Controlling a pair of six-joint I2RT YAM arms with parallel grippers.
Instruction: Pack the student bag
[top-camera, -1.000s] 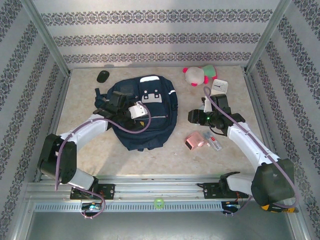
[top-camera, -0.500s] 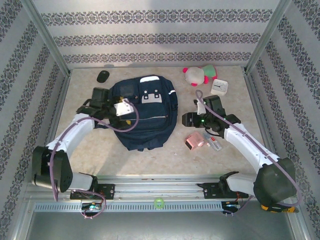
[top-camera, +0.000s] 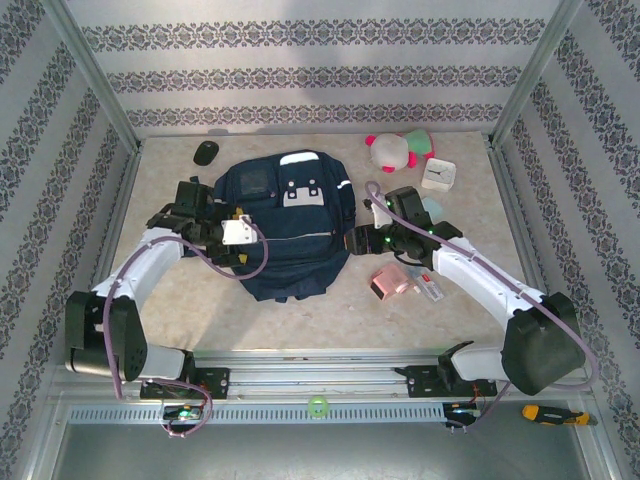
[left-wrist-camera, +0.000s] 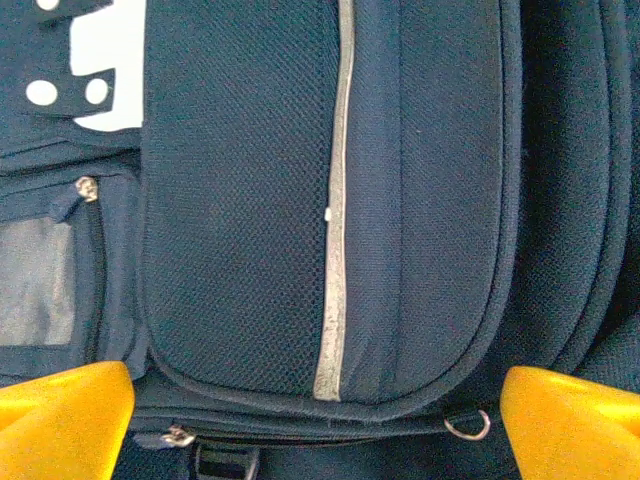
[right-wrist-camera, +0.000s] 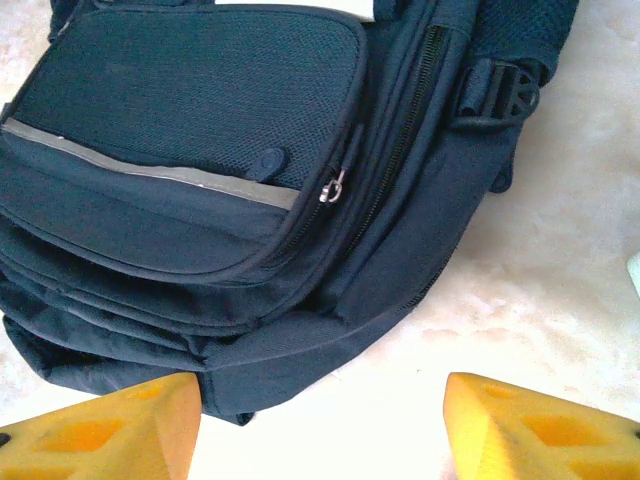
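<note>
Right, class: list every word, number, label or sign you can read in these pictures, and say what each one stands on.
No text can be read anywhere in these pictures.
student bag: its white patches and reflective stripes show no lettering.
white square clock: the dial marks are too small to read.
small packet beside the pink box: the print is too blurred to read.

1. The top camera looked down from above the desk's (top-camera: 330, 325) near edge, covering all of it.
2. The left wrist camera hung very close over the student bag (left-wrist-camera: 240, 200), just beyond the left gripper (left-wrist-camera: 320, 420).
3. The right wrist camera sat farther back, facing the bag's side ahead of the right gripper (right-wrist-camera: 320, 430).
4. All three views shared the bag.
</note>
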